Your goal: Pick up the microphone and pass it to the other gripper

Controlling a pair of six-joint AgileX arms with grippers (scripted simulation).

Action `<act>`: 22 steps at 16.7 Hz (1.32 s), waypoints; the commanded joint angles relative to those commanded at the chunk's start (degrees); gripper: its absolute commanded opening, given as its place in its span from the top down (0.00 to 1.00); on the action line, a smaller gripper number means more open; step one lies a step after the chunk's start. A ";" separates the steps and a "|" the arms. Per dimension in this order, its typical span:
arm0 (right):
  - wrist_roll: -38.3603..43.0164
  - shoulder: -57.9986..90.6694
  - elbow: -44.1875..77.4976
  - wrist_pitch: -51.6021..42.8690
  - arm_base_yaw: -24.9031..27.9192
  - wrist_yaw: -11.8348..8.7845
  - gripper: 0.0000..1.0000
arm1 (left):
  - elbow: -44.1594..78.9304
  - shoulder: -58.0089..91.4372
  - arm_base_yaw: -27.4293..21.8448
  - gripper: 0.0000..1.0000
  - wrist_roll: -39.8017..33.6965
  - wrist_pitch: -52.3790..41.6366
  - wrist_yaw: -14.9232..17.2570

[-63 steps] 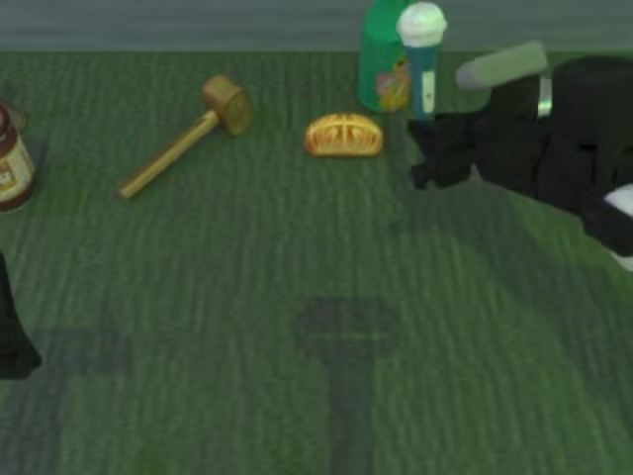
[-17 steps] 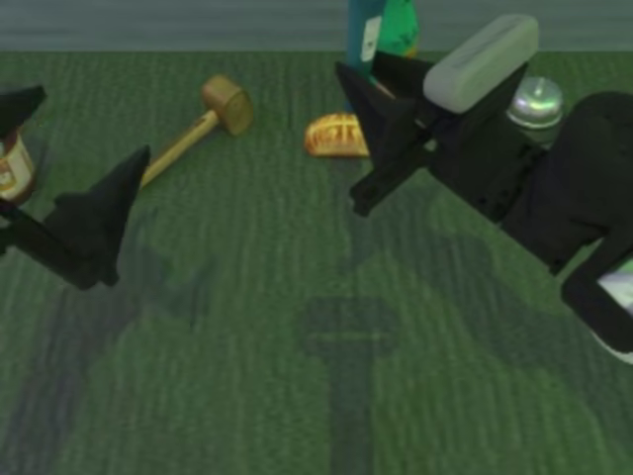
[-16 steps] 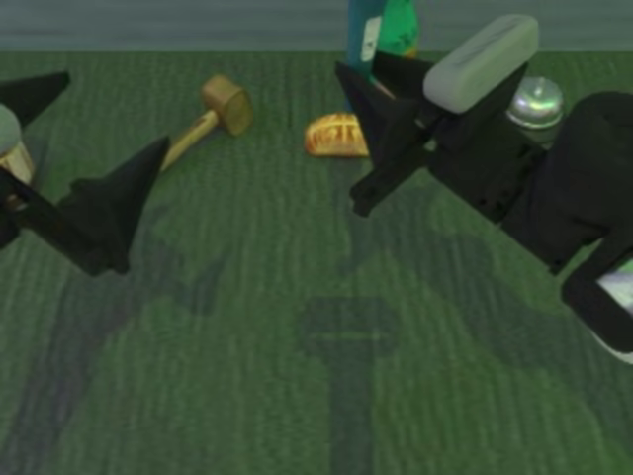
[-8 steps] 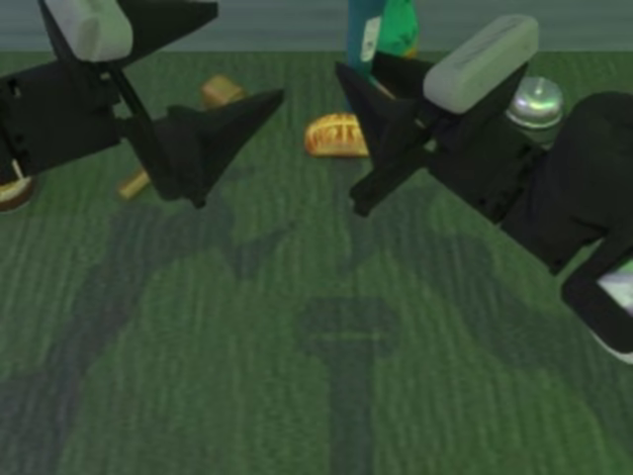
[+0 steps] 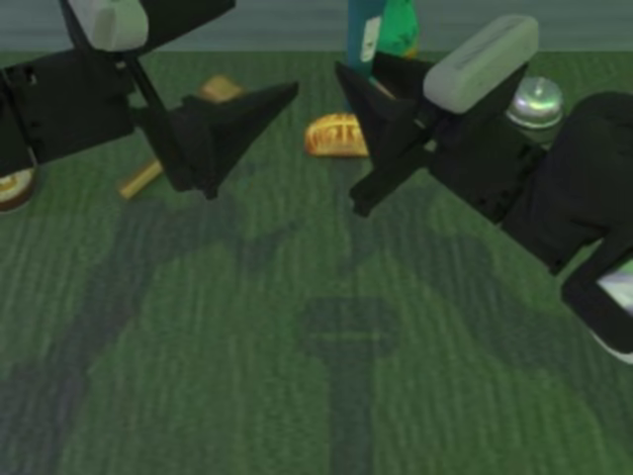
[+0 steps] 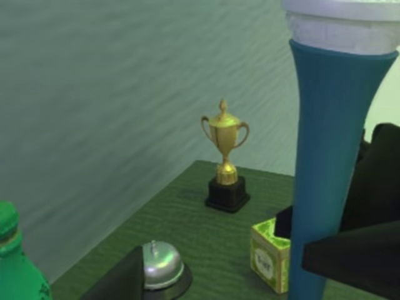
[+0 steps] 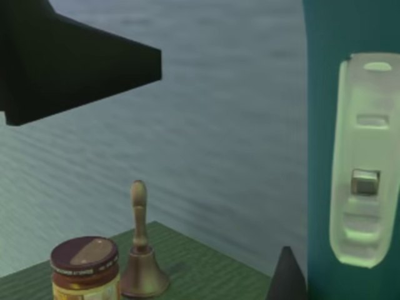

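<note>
The microphone hangs upright above the table's back middle, teal handle with a white switch, and my right gripper is shut on it. In the right wrist view the handle and switch fill the side beside one of my fingers. My left gripper is open, raised at the back left and pointing at the microphone, a short gap away. The left wrist view has the teal handle and white head close ahead, partly behind one finger.
A green bottle stands behind the microphone. A bread roll lies under it, a wooden hammer under my left arm, and a jar at far left. A silver bell, a trophy and a small box stand to the right.
My left gripper rose from low at the table's left and swung up and right toward the microphone, fingers apart. The right gripper and microphone moved left and rose, then stayed still.
</note>
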 joint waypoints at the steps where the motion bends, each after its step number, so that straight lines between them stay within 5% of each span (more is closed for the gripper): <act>1: 0.00 0.00 0.00 0.00 0.00 0.00 1.00 | 1.00 1.21 -0.94 0.00 -0.04 0.30 -0.80; 9: 0.00 0.00 0.00 0.00 0.00 0.00 1.00 | 12.85 15.95 -11.52 0.00 -0.58 3.74 -11.04; 14: 0.00 0.00 0.00 0.00 0.00 0.00 1.00 | 13.71 17.03 -12.28 0.00 -0.62 3.99 -11.78; 22: 0.00 0.00 0.00 0.00 0.00 0.00 1.00 | 13.71 17.03 -12.28 0.60 -0.62 3.99 -11.78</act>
